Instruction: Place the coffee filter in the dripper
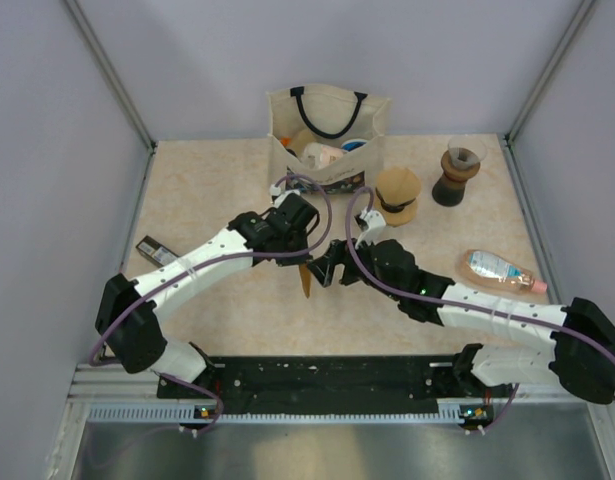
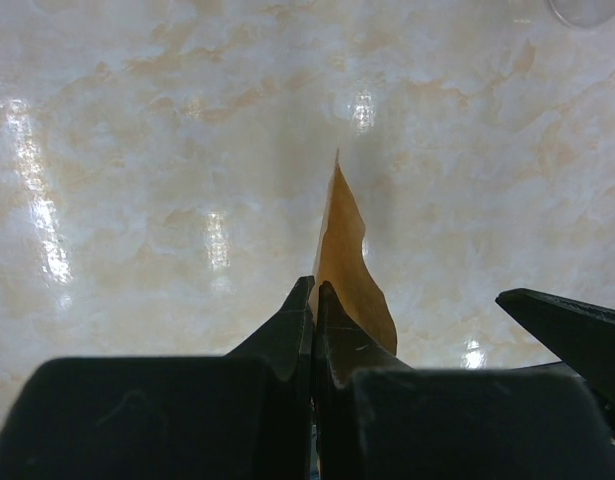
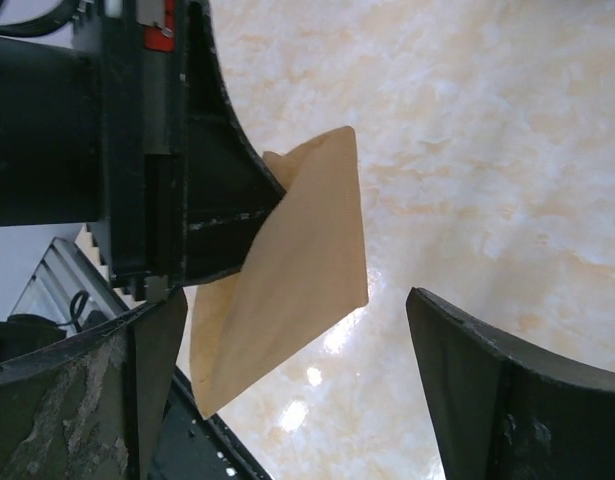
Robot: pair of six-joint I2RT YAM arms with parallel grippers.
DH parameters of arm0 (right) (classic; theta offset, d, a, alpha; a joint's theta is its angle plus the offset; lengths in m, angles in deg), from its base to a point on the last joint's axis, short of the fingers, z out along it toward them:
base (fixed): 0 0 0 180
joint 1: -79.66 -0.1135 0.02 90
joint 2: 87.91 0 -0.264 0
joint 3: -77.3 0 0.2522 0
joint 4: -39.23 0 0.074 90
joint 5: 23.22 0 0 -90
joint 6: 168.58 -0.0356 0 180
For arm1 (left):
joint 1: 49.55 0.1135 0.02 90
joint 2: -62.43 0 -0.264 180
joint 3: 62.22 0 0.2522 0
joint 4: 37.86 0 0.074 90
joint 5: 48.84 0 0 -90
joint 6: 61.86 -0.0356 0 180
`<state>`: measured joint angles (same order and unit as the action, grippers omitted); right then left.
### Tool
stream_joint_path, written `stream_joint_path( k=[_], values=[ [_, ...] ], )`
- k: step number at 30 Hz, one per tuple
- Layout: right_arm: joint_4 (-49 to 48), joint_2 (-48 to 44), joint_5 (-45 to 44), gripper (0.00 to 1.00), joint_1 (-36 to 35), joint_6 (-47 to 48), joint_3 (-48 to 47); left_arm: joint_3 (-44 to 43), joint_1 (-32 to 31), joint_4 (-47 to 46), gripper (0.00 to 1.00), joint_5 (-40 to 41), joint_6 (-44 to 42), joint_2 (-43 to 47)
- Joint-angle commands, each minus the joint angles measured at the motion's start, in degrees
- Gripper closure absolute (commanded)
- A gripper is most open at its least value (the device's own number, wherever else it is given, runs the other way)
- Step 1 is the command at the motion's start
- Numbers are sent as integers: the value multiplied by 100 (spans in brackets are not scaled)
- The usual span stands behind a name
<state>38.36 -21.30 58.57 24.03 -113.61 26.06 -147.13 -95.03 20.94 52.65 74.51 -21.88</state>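
Observation:
My left gripper [image 1: 305, 252] is shut on the top edge of the coffee filter [image 1: 306, 283], a flat light-brown paper wedge hanging point down above the table. The left wrist view shows the shut fingertips [image 2: 314, 292] pinching the filter [image 2: 349, 262]. My right gripper [image 1: 332, 268] is open right beside it; in its wrist view its fingers [image 3: 137, 390] stand on either side of the filter [image 3: 287, 290] without touching it. A round tan object with a dark band [image 1: 397, 196] stands behind the grippers to the right; I cannot tell whether it is the dripper, as no blue cone shows plainly.
A cream tote bag [image 1: 327, 125] with several items stands at the back centre. A clear cup on a dark brown body [image 1: 457, 175] is at the back right. A plastic bottle [image 1: 502, 270] lies at the right, a dark flat packet [image 1: 157, 250] at the left.

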Motion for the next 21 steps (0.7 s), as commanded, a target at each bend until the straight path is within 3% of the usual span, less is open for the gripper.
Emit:
stream_joint_path(
  k=[1, 13, 18, 21],
  values=[
    [-189, 229, -348, 10, 0, -136, -14, -197, -23, -162, 100, -146, 39, -6],
    [-189, 546, -647, 14, 9, -365, -119, -74, -41, -276, 100, -226, 83, 73],
    [715, 696, -1147, 21, 9, -435, -445, -56, -41, -224, 100, -86, 83, 134],
    [743, 608, -1323, 25, 9, -435, -384, -56, -41, -188, 100, -23, 83, 143]
  ],
)
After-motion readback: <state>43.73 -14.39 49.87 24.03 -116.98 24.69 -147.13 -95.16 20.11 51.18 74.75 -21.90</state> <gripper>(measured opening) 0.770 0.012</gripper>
